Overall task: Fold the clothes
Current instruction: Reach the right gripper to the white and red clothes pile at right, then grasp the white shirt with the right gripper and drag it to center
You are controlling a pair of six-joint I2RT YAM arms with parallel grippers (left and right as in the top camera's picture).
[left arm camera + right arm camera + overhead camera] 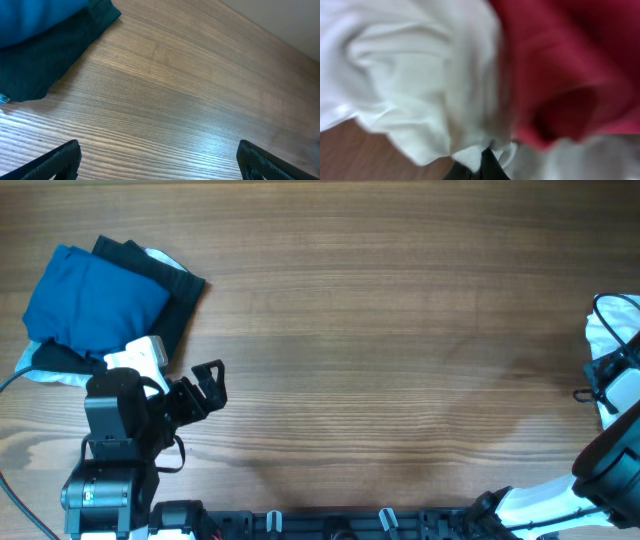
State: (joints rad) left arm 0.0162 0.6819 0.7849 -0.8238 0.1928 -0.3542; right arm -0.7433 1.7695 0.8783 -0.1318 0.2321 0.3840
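Note:
A folded blue garment [92, 302] lies on a black garment [170, 280] at the table's far left, with white fabric [40, 372] under them. Both also show in the left wrist view, blue [35, 17] on black [50, 60]. My left gripper [208, 387] [157, 160] is open and empty over bare wood, to the right of that stack. My right gripper [592, 388] [484, 162] is at the right edge, shut on a fold of the white T-shirt [600, 332] [410, 65]. A red garment [560, 60] lies next to the white one. The print is hidden.
The wooden table [380, 360] stretches between the two arms. The left arm's base [105, 480] stands at the front left. A black rail [340, 525] runs along the front edge. The right wrist view is blurred.

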